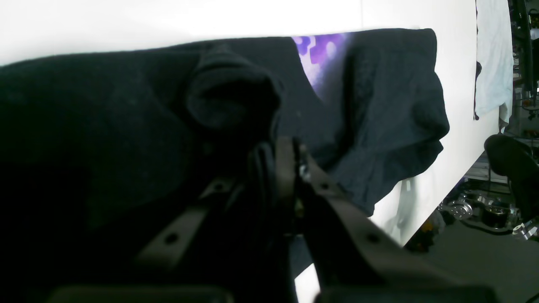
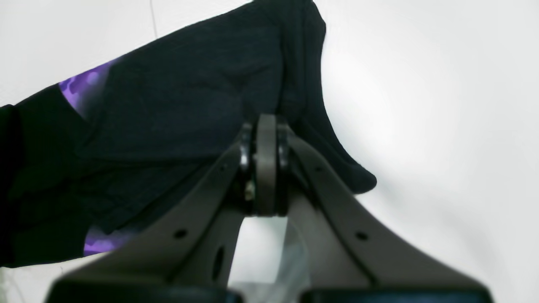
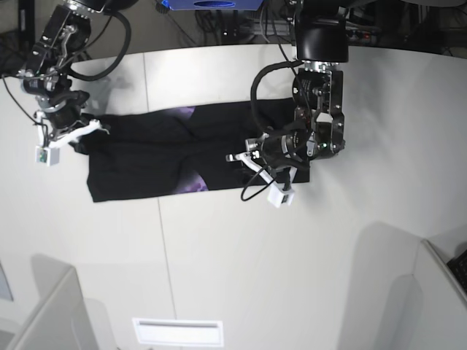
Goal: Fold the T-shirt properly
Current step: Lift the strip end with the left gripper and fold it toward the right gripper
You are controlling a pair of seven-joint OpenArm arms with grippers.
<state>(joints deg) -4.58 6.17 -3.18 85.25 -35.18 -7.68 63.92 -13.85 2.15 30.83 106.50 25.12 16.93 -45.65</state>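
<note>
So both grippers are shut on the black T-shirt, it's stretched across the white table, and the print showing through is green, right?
Not quite: the print is purple, not green, as the left wrist view shows. The rest holds: the left gripper and right gripper are shut on the black T-shirt, stretched across the white table.

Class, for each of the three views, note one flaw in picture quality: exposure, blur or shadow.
Left wrist view: the table is blown out white, and the T-shirt sinks to featureless black at left. Right wrist view: the near gripper base is blurred, with soft glare on the table. Base view: evenly lit and sharp, with faint grey shadows low on the table.
</note>
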